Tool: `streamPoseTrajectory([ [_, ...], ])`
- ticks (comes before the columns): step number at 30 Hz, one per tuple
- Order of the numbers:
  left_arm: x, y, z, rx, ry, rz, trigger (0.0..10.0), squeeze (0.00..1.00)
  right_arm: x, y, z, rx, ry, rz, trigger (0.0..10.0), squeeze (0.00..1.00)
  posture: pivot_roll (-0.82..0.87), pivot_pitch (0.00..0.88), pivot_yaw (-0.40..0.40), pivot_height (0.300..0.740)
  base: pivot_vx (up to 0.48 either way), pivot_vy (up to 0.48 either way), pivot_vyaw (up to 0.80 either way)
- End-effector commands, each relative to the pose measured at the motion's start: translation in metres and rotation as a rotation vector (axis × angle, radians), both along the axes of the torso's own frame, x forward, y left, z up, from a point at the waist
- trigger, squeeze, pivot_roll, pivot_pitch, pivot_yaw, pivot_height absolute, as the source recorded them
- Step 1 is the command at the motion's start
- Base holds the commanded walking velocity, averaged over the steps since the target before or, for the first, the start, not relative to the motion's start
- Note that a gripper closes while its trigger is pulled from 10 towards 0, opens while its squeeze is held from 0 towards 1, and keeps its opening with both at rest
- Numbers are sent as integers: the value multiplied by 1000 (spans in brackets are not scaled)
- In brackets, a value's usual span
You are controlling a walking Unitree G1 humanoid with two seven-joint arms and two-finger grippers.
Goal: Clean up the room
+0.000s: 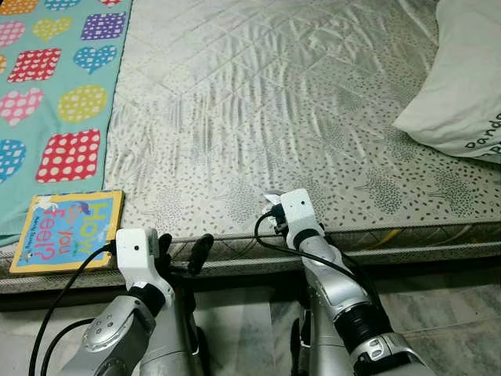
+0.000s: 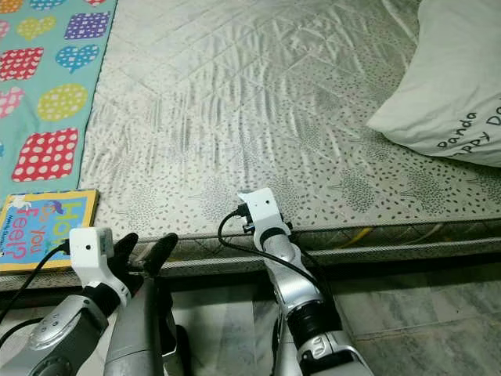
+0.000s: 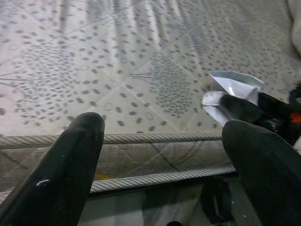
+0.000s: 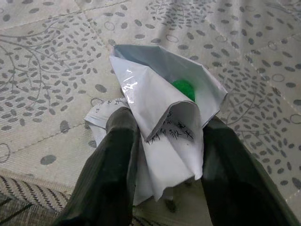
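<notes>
Crumpled paper (image 4: 162, 127), white with a green spot and printed marks, lies on the patterned mattress (image 1: 258, 117) close to its near edge, between the two black fingers (image 4: 110, 174) of the right gripper (image 4: 164, 155). The fingers flank the paper on either side at a narrow spread, apparently pinching its lower folds; the grasp looks placed low so that the loose sheet gathers rather than slips. The left gripper (image 3: 164, 160) hovers just off the mattress edge with its fingers spread wide and nothing between them, seemingly held clear of the working arm. A children's board book (image 1: 69, 229) rests at the near left corner of the bed beside a heart-patterned blanket (image 1: 55, 86); a pillow (image 1: 462, 78) lies at far right.
</notes>
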State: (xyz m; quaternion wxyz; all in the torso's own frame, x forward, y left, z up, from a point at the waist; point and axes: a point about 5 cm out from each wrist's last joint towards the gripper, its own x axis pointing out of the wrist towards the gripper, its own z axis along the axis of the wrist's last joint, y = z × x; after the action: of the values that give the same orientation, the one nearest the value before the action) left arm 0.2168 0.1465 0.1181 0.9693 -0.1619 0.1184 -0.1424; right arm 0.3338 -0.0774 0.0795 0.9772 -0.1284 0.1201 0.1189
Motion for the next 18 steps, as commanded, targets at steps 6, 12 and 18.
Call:
streamPoseTrajectory([
  [6,0,2,2,11,-13,2,10000,0,3,0,-2,3,6,-6,0,0,-49,230,26,562,0,0,0],
  [12,2,3,1,6,-15,13,10000,0,8,1,8,43,-10,-13,0,0,-60,221,24,562,0,0,0],
  [18,6,2,0,2,-22,12,10000,0,12,-4,16,98,-21,-51,0,0,-75,202,26,562,0,0,0],
])
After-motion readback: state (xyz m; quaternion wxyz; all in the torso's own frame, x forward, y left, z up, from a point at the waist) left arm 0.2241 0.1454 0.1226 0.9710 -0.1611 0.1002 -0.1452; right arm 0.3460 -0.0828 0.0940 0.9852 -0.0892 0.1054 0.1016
